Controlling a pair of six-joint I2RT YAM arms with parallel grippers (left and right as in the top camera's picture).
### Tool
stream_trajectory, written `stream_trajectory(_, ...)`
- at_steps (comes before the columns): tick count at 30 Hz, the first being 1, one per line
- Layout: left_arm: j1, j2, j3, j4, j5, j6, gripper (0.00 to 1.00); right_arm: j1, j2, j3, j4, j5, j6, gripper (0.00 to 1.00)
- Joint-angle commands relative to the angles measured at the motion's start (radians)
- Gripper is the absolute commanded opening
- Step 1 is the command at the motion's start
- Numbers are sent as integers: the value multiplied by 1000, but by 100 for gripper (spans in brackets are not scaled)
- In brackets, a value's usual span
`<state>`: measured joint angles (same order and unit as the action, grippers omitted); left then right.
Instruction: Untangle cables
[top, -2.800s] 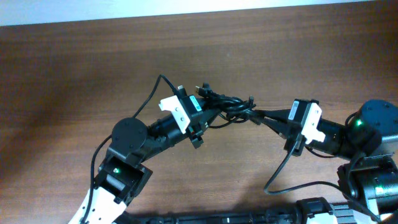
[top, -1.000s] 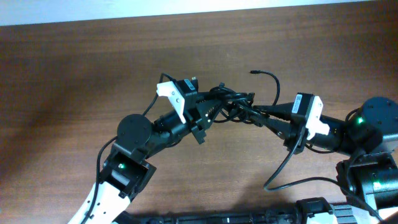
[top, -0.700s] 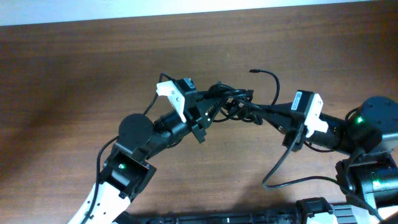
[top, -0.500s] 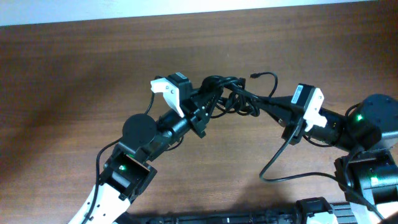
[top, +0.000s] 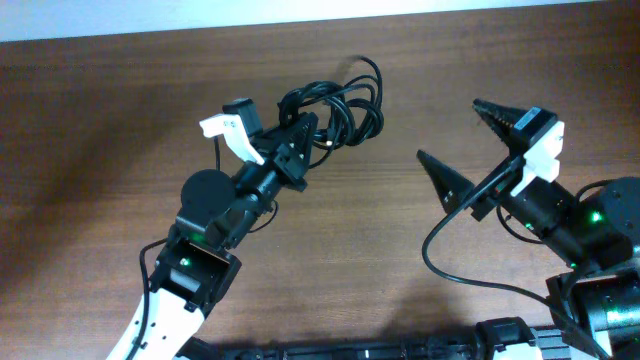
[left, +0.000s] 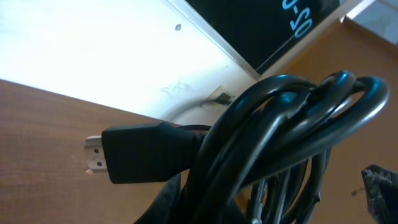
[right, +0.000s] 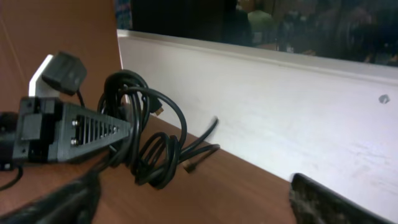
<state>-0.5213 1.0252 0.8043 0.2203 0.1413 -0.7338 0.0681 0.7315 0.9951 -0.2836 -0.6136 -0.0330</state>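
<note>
The top camera looks straight down at the bench (top: 100, 150) from high up and sees my left hand (top: 305, 135) and right hand (top: 468, 150) together. My left wrist camera sits very close to the cables (left: 273, 137) and looks past them at the white wall (left: 93, 62). My right wrist camera looks across the bench from farther back, so it shares my left hand (right: 121, 129) and the cables (right: 152, 149) with the top camera.

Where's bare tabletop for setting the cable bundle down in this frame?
The table is bare left of the left gripper holding the cable bundle, and between it and the open right gripper. It is crowded along the near edge by both arm bases.
</note>
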Motion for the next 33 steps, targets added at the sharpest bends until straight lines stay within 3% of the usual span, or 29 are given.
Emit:
stream_trajectory(1, 1, -15, 6, 19, 23, 110, 0, -3, -3, 13, -8, -57, 3, 100)
stream_trajectory(3, 0, -16, 6, 87, 143, 201, 0, -3, -3, 13, -18, -85, -43, 100)
stream_trajectory(7, -2, -15, 6, 157, 333, 216, 0, -3, -3, 13, -26, -9, -180, 99)
stream_trajectory(12, -11, -14, 6, 158, 375, 216, 0, -3, -3, 13, -12, -2, -271, 99)
stream_trajectory(16, -111, 4, 6, 188, 375, 235, 0, -3, -3, 13, 20, 29, -308, 100)
stream_trajectory(19, -177, 27, 6, 196, 367, 280, 0, -3, -3, 13, 24, 180, -304, 100)
stream_trajectory(24, -206, 59, 6, 226, 371, 280, 0, -3, -3, 13, 56, 613, -68, 100)
stream_trajectory(26, -204, 59, 6, 212, 315, 280, 0, -3, -3, 13, 56, 707, -29, 100)
stream_trajectory(31, -204, 59, 6, 180, 141, 279, 0, -3, -3, 13, 48, 716, 8, 100)
stream_trajectory(33, -204, 59, 6, 169, 60, 225, 0, -3, -3, 13, 49, 717, 40, 100)
